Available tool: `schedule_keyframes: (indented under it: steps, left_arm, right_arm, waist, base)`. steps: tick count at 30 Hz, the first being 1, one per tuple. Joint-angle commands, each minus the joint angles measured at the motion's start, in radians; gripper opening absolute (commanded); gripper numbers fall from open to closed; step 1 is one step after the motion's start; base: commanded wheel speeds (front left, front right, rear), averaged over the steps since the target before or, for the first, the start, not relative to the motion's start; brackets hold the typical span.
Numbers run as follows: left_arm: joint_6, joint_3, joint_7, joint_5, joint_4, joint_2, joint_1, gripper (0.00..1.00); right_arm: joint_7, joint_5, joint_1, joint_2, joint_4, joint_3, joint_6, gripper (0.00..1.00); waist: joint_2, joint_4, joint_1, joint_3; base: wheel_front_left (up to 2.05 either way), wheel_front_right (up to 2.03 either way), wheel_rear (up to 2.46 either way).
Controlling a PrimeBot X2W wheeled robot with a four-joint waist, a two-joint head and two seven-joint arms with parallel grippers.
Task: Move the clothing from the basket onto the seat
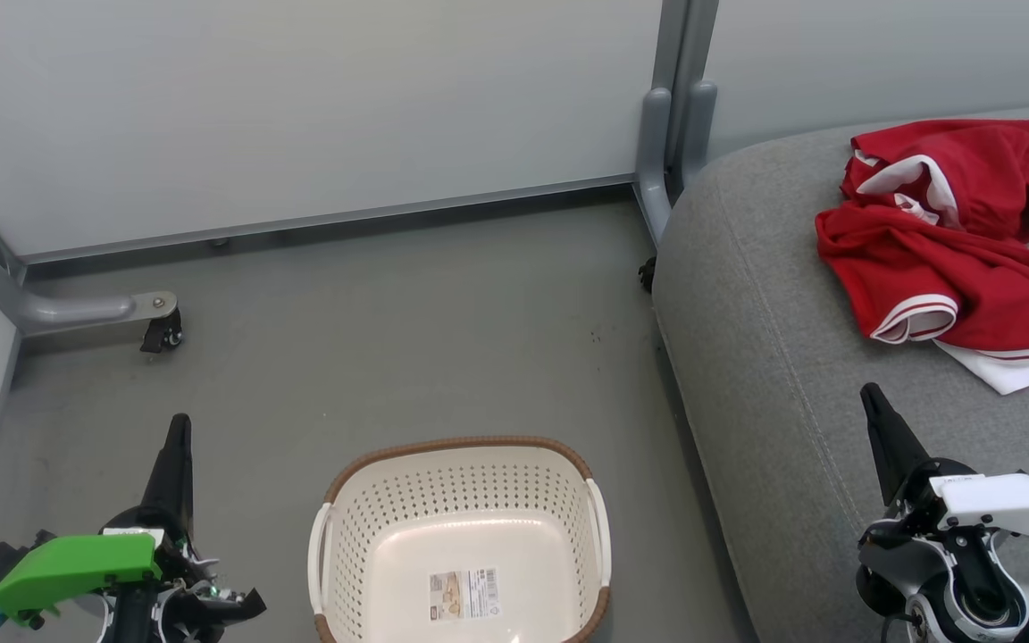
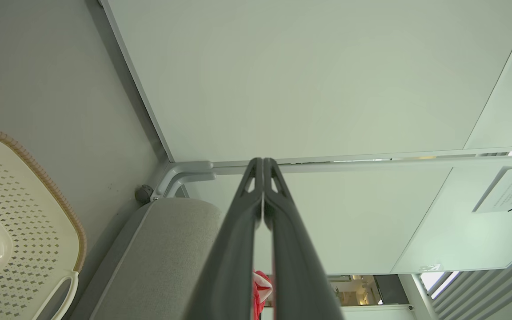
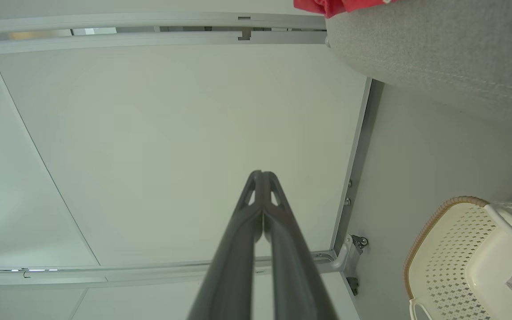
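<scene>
Two bright-red garments with white trim, the clothing (image 1: 952, 246), lie crumpled together on the grey seat (image 1: 773, 357) at the right. The cream basket (image 1: 461, 545) with a brown rim stands on the floor at bottom centre; inside it I see just a paper label. My left gripper (image 1: 179, 424) is shut and points up at the lower left, well left of the basket. My right gripper (image 1: 869, 393) is shut over the seat's front part, below the clothing. Both wrist views show my fingers (image 2: 262, 162) (image 3: 262, 174) pressed together with nothing between them.
Pale partition panels (image 1: 300, 107) close off the back, with a grey post (image 1: 675, 134) and castor feet (image 1: 162, 335) at the floor. Grey floor (image 1: 407, 339) lies between panels, basket and seat. The basket's edge (image 2: 29, 213) and a strip of red cloth (image 2: 260, 289) show in the left wrist view.
</scene>
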Motion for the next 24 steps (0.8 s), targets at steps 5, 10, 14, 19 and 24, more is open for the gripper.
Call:
schedule_keyframes:
  steps: [5, 10, 14, 19, 24]
  left_arm:
    - [-0.007, 0.006, 0.008, -0.021, 0.004, -0.002, -0.020, 0.00]
    - [-0.007, 0.008, 0.009, -0.019, 0.003, -0.003, -0.019, 0.00]
    - [-0.007, 0.009, 0.010, -0.017, 0.004, -0.003, -0.019, 0.00]
    - [-0.007, 0.010, 0.010, -0.015, 0.004, -0.003, -0.019, 0.00]
    - [-0.007, 0.011, 0.011, -0.014, 0.004, -0.004, -0.019, 0.00]
  right_arm:
    - [0.008, 0.021, -0.013, 0.002, 0.004, -0.006, 0.000, 0.00]
    - [0.010, 0.019, -0.014, 0.003, 0.004, -0.008, 0.000, 0.00]
    - [0.012, 0.017, -0.014, 0.004, 0.004, -0.009, 0.000, 0.00]
    - [0.013, 0.015, -0.014, 0.005, 0.004, -0.011, 0.000, 0.00]
    - [0.015, 0.014, -0.014, 0.006, 0.004, -0.012, 0.000, 0.00]
  waist:
    - [0.0000, -0.001, 0.0000, 0.002]
    - [0.0000, -0.001, 0.0000, 0.002]
    - [0.0000, -0.001, 0.0000, 0.002]
    - [0.0000, -0.001, 0.0000, 0.002]
    - [0.0000, -0.001, 0.0000, 0.002]
  base:
    - [0.00, 0.00, 0.00]
    - [0.00, 0.00, 0.00]
    - [0.00, 0.00, 0.00]
    - [0.00, 0.00, 0.00]
    - [0.00, 0.00, 0.00]
